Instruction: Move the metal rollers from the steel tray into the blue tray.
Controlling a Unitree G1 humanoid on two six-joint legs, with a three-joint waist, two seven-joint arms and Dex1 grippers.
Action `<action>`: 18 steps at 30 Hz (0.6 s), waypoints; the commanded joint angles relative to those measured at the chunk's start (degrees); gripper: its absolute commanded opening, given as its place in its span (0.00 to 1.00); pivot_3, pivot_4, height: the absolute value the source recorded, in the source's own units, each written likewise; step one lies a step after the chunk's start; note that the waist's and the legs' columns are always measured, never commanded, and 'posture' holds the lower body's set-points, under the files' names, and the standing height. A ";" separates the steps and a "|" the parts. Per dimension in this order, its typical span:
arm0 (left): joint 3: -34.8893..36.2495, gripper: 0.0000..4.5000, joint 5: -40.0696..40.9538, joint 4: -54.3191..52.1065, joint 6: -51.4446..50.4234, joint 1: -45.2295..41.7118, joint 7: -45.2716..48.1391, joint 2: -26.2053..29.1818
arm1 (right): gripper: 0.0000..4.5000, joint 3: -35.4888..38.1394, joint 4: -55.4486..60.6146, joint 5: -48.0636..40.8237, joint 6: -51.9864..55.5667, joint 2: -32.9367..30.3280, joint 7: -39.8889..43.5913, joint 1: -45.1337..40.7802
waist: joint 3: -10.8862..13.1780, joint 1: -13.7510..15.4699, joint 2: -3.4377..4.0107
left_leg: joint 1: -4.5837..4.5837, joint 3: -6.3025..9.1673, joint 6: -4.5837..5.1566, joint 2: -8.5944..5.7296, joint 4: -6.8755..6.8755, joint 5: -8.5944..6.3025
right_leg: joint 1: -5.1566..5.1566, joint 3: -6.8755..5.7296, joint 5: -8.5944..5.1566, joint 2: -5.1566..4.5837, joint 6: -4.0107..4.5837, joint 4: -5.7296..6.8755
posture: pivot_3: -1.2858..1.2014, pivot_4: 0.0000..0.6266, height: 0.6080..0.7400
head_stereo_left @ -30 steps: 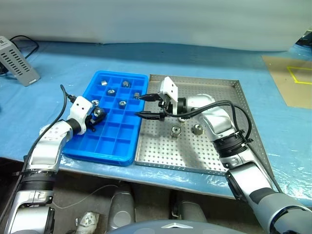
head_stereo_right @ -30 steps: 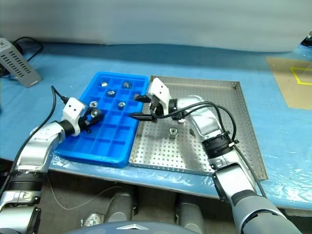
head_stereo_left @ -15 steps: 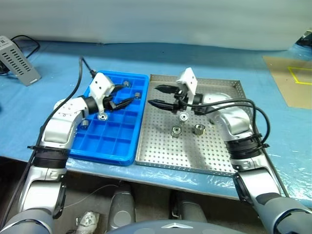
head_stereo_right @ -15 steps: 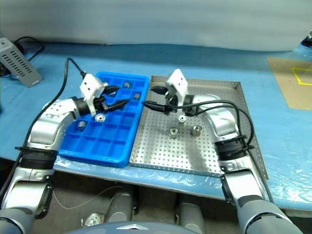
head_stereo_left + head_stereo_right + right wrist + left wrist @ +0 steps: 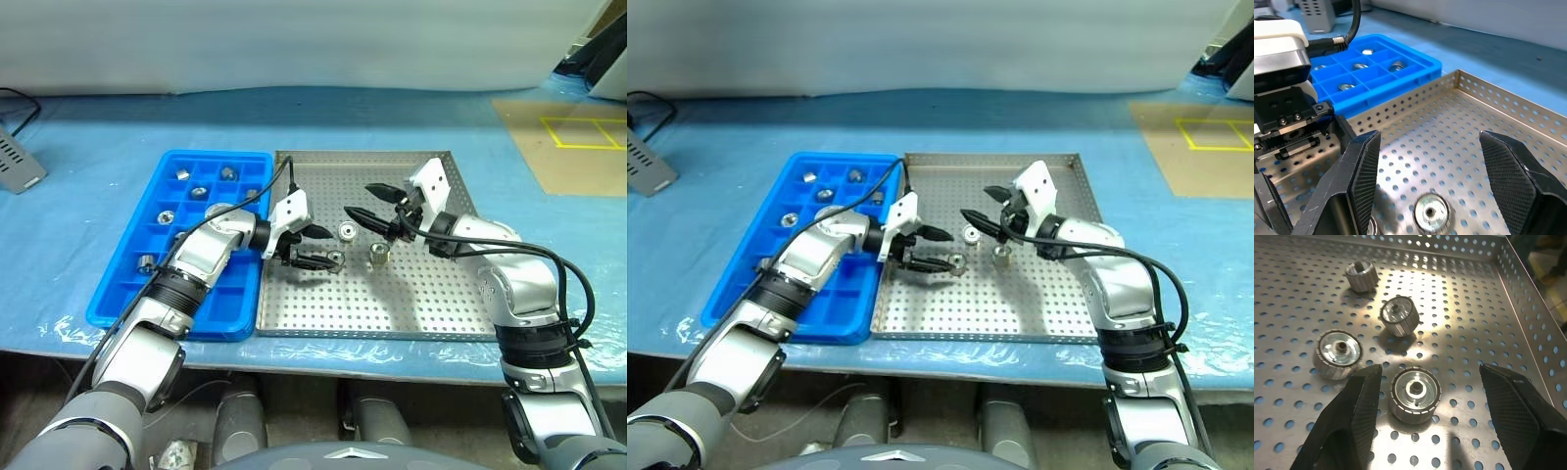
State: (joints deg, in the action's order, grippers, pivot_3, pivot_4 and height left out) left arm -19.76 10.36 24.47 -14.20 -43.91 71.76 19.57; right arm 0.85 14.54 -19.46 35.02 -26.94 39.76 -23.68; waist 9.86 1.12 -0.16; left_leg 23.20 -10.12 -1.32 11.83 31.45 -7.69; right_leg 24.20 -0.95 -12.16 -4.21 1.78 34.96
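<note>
Steel tray (image 5: pixel 431 304) is sitting just beside the blue tray (image 5: pixel 113 294) in the left eye view, three metal rollers (image 5: pixel 345 231) lying near its middle; left gripper (image 5: pixel 315 247) is hovering spread and empty by one, right gripper (image 5: pixel 368 203) likewise over its far half; in the left wrist view, four rollers are resting on perforated floor, one (image 5: pixel 1415 393) between the parted fingers (image 5: pixel 1354 416); in the right wrist view, blue compartments are holding rollers (image 5: pixel 1367 51).

The bench (image 5: pixel 88 147) is covered with blue sheeting. A pale wall (image 5: pixel 294 39) is seen at twelve o'clock. A grey vented box (image 5: pixel 15 162) lies at ten o'clock, and brown board (image 5: pixel 568 147) with yellow tape at two o'clock.
</note>
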 commanded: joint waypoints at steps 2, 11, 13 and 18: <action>-0.10 0.75 -2.51 6.08 6.22 -3.23 0.45 -2.19 | 0.74 2.86 5.21 -0.64 0.47 -0.61 -3.37 2.03 | 0.00 -0.36 0.01 | -0.02 0.00 0.09 0.00 0.12 -0.05 | -0.06 0.01 0.00 -0.01 0.00 0.00 | 0.35 0.24 1.00; 0.32 0.79 -4.09 14.65 10.78 -5.91 3.65 -5.69 | 0.74 3.72 8.46 -0.17 1.13 -1.44 -7.73 5.49 | 0.00 -0.73 0.01 | -0.04 -0.04 0.26 0.00 0.27 -0.16 | -0.17 0.06 0.00 -0.02 0.00 -0.09 | 0.33 0.24 1.00; 0.57 0.87 -3.94 14.86 10.82 -5.67 4.52 -5.87 | 0.74 3.60 8.71 -0.19 1.20 -1.46 -8.27 5.55 | 0.00 -1.19 0.01 | -0.04 -0.05 0.28 0.01 0.27 -0.17 | -0.17 0.06 0.00 -0.02 0.00 -0.09 | 0.33 0.24 1.00; -0.04 1.00 -6.51 16.33 12.06 -5.78 2.46 -6.27 | 0.74 3.19 8.61 -0.02 0.98 -1.78 -8.69 5.55 | 0.00 -1.87 0.01 | -0.04 -0.05 0.30 0.00 0.31 -0.19 | -0.19 0.06 0.00 -0.02 0.00 -0.10 | 0.33 0.24 1.00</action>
State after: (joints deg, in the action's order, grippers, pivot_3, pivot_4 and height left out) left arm -19.75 4.94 40.39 -3.76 -49.24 74.94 13.43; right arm 3.27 20.95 -19.38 36.42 -27.95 31.23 -18.16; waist 9.85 -0.75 -0.15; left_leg 23.15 -10.17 -1.00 11.83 31.77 -7.89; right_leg 24.00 -0.89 -12.15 -4.23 1.78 34.86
